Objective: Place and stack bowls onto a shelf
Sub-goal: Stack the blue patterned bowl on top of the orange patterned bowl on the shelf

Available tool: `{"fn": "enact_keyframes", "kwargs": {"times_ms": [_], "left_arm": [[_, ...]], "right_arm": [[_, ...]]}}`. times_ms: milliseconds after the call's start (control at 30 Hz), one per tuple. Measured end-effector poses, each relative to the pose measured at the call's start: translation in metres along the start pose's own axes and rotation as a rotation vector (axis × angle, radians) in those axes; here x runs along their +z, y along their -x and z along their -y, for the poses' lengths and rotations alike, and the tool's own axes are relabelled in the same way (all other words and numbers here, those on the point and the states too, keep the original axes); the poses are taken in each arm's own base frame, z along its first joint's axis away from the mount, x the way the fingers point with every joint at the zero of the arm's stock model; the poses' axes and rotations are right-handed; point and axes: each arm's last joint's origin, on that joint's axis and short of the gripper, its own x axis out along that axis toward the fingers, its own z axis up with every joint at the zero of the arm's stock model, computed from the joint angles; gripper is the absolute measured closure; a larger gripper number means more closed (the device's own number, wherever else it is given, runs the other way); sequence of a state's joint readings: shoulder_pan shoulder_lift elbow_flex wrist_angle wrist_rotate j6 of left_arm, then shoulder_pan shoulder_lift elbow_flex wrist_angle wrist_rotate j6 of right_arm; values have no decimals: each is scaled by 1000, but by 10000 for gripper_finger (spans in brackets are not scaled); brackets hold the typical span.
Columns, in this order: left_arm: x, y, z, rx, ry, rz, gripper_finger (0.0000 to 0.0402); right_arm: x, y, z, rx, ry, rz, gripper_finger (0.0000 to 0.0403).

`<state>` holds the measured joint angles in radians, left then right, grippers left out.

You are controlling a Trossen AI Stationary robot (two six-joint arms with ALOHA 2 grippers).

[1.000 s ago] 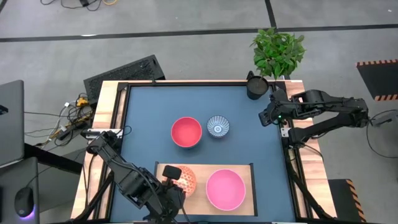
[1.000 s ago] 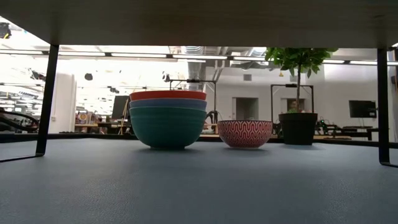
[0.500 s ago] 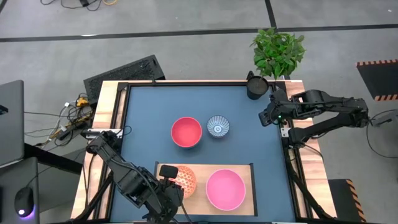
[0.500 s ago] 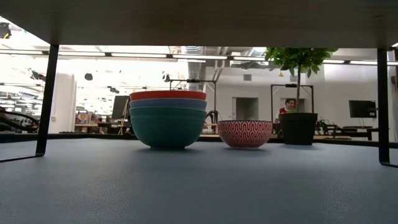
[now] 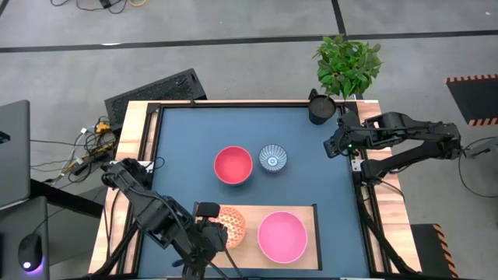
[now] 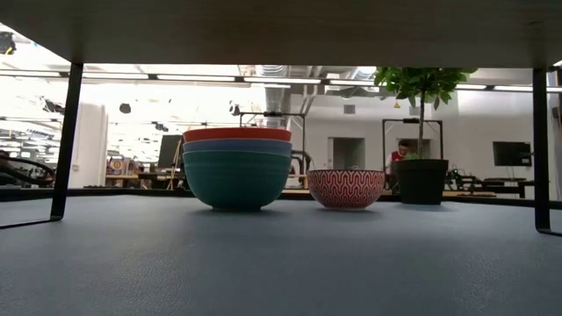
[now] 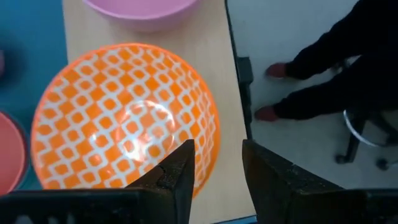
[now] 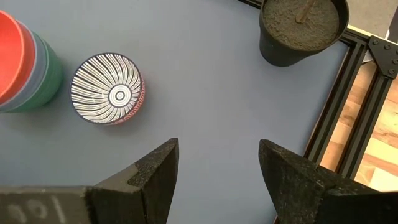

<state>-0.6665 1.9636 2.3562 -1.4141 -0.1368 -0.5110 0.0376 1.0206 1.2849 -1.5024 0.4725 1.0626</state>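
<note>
A green plant (image 5: 348, 64) stands in a dark pot (image 5: 321, 108) at the far right corner of the dark blue bench (image 5: 187, 148). On the grey floor (image 5: 233, 54) behind the bench lies a black mat (image 5: 156, 92), and a bundle of cables (image 5: 89, 144) sits beside the bench's left edge. A laptop (image 5: 13, 152) and a computer mouse (image 5: 29, 250) are at the far left. Through the left wrist view a person's dark trousers and red shoes (image 7: 277, 70) show beside a stool (image 7: 367, 134).

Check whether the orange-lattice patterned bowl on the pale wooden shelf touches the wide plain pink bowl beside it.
Apart. The high view shows a strip of pale wooden shelf between the orange-lattice patterned bowl and the wide plain pink bowl; the left wrist view shows the same gap.
</note>
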Motion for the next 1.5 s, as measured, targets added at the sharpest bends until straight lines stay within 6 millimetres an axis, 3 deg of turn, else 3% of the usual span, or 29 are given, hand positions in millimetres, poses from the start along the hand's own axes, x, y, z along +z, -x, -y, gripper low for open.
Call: {"fn": "enact_keyframes", "kwargs": {"times_ms": [233, 333, 500, 733, 933, 1067, 1233, 1500], "left_arm": [[4, 33, -20, -7, 41, 94, 284], [8, 48, -37, 83, 26, 174, 284], [20, 65, -81, 276, -46, 249, 284], [45, 58, -156, 357, -101, 229, 285], [73, 34, -202, 382, -205, 293, 285], [87, 3, -221, 346, -254, 288, 285], [95, -43, -236, 279, -301, 218, 285], [95, -118, -248, 168, -347, 89, 280]], "right_arm": [[0, 0, 0, 0, -2, 0, 154], [0, 0, 0, 1, -3, 1, 154], [1, 0, -2, 16, -12, 9, 154], [2, 0, -4, 37, -32, 20, 154], [3, -4, -8, 20, -22, 11, 154], [3, -7, -13, 4, -13, 0, 154], [3, -11, -16, -24, 2, -15, 154], [0, -7, -3, -99, -79, 5, 154]]}}
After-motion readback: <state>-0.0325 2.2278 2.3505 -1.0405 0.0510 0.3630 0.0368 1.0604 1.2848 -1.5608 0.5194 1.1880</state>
